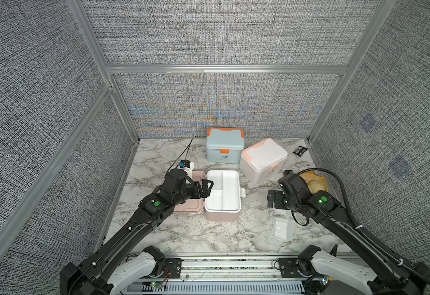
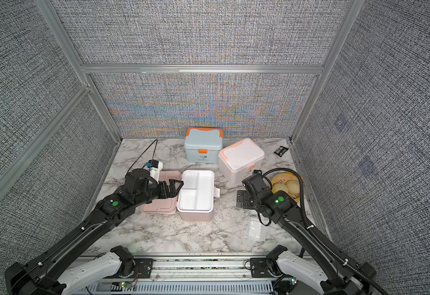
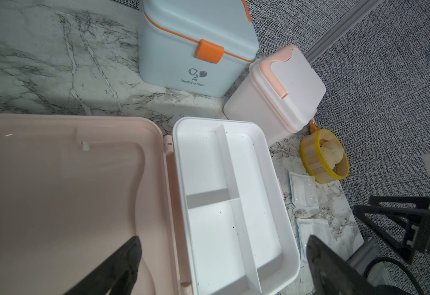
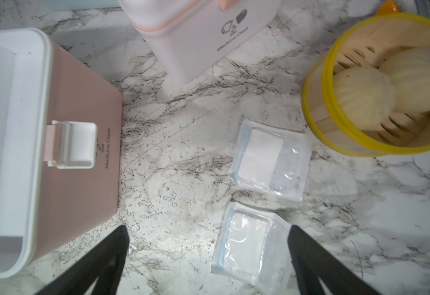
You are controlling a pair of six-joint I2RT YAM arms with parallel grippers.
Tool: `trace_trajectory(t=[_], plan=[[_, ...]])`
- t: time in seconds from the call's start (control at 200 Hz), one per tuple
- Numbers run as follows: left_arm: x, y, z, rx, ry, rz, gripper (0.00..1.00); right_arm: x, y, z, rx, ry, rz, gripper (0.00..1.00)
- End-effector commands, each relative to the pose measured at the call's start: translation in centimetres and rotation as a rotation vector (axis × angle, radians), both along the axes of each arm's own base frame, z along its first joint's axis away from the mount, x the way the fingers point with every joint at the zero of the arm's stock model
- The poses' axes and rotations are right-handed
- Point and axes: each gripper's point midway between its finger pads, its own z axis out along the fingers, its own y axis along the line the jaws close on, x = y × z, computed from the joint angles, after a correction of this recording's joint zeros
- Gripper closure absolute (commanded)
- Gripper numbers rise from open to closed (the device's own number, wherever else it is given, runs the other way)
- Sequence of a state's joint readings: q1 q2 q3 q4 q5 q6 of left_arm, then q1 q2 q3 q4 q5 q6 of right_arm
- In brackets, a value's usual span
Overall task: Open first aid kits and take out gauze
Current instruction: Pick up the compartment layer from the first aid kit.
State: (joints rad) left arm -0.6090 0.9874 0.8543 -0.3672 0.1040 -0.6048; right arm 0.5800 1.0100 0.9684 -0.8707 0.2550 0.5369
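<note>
The open kit (image 1: 223, 194) sits mid-table, two closed kits (image 1: 225, 149) behind it, two gauze packets (image 4: 270, 158) to its right.

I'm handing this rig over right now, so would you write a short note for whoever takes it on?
Left gripper: open, empty, over the open pink kit.
Right gripper: open, empty, above the two gauze packets lying on the table by the yellow basket.
Done: pink kit is open and its white tray looks empty.
Left: blue kit and white-and-peach kit, both shut at the back.
</note>
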Motion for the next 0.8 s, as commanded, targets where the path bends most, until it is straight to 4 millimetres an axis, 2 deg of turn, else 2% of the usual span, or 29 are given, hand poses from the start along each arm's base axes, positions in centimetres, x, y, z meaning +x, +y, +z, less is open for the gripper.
trace_trajectory(t=[0.0,0.12,0.13,0.145,0.305,0.555,0.796], plan=[[1.0,0.8,0.9,0.028,-0.069,0.044,0.00,2.2,3.2,1.5,0.077,-0.075,0.137,0.01],[1.6,1.3,1.4,0.037,-0.112,0.075,0.01,3.5,5.8,1.7,0.137,-0.098,0.231,0.01],[1.6,1.3,1.4,0.038,-0.115,0.077,0.01,3.8,6.1,2.7,0.152,-0.119,0.239,0.01],[1.7,1.3,1.4,0.038,-0.117,0.078,0.01,4.0,6.4,3.1,0.162,-0.130,0.247,0.01],[2.4,1.4,1.0,0.057,-0.132,0.095,0.01,5.1,9.2,4.3,0.250,-0.154,0.326,0.01],[3.1,0.1,-0.2,0.065,-0.099,0.062,0.01,5.3,12.4,4.6,0.344,-0.120,0.425,0.02],[2.8,-1.1,-1.7,0.059,-0.016,0.010,0.00,4.1,15.0,5.3,0.334,-0.069,0.491,0.12]])
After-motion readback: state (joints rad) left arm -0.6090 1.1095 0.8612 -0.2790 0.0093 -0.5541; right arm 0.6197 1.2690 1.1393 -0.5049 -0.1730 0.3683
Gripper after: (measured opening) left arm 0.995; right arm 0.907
